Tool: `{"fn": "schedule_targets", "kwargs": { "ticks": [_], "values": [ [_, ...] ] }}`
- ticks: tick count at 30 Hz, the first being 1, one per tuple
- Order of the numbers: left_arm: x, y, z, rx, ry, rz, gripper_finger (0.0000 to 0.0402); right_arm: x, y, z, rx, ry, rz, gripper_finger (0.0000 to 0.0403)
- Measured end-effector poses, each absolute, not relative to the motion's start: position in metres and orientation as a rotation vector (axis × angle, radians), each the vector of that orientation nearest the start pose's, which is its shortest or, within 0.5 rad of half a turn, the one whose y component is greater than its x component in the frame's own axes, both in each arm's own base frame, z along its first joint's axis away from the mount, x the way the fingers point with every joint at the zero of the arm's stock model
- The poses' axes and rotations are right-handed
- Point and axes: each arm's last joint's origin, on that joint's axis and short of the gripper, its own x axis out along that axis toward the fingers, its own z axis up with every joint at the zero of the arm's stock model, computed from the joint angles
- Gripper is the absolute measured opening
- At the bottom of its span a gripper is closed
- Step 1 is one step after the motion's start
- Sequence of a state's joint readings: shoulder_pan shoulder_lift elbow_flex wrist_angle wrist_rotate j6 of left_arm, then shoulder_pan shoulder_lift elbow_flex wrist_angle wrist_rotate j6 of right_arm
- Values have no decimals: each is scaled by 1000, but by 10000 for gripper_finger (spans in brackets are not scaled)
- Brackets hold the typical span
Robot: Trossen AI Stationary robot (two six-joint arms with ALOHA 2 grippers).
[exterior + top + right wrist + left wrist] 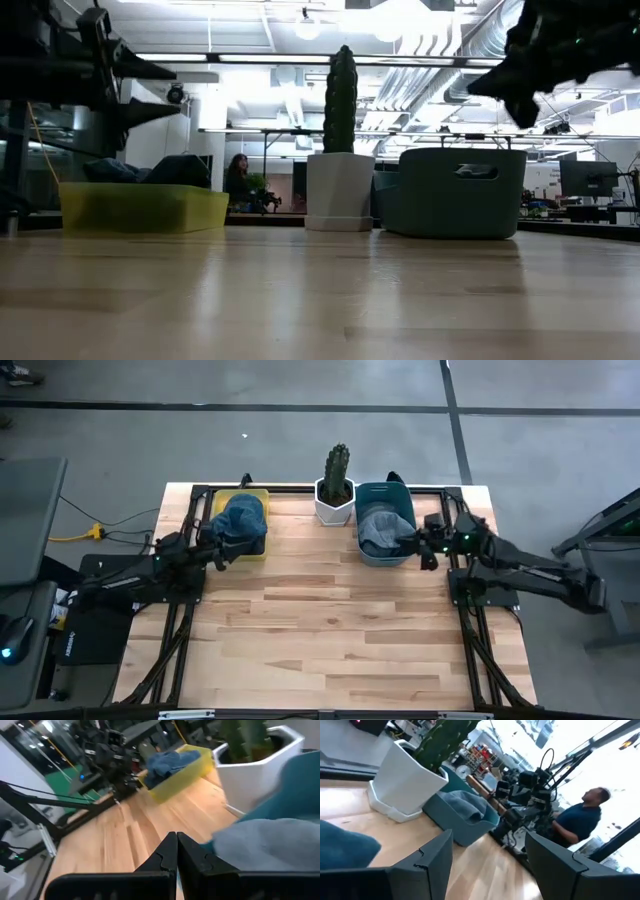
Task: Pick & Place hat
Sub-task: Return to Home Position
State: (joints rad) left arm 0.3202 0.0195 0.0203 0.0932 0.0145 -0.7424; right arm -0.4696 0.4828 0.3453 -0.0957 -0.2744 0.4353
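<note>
Your left claw (222, 550) sits at the yellow bin's (266, 498) near-left corner, fingers partly open with nothing between them. Right claw (427, 548) is just beside the blue bin's (386, 489) right wall, fingers pressed together, empty. Blue caps (243, 517) lie in the yellow bin and the gray cap (379, 528) in the blue bin, with the cactus pot (335, 501) between the bins. All three hug the tabletop's (330, 640) far edge; the whole near half is open. In the low view the blue bin's wall hides the gray cap, and the right claw is cut off at the top.
</note>
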Motion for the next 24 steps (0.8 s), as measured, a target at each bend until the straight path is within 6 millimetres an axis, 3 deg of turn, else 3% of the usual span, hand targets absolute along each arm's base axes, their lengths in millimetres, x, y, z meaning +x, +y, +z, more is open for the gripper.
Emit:
{"fn": "schedule_targets", "kwargs": {
  "ticks": [4,9,24],
  "values": [
    [92,31,181,-675,-238,271,225,134,-48,213,507,139,-228,0],
    [92,31,180,-660,-236,294,225,141,-43,209,483,158,-233,0],
    [91,33,180,-677,-270,358,225,118,-32,195,505,134,-170,0]
  ]
}}
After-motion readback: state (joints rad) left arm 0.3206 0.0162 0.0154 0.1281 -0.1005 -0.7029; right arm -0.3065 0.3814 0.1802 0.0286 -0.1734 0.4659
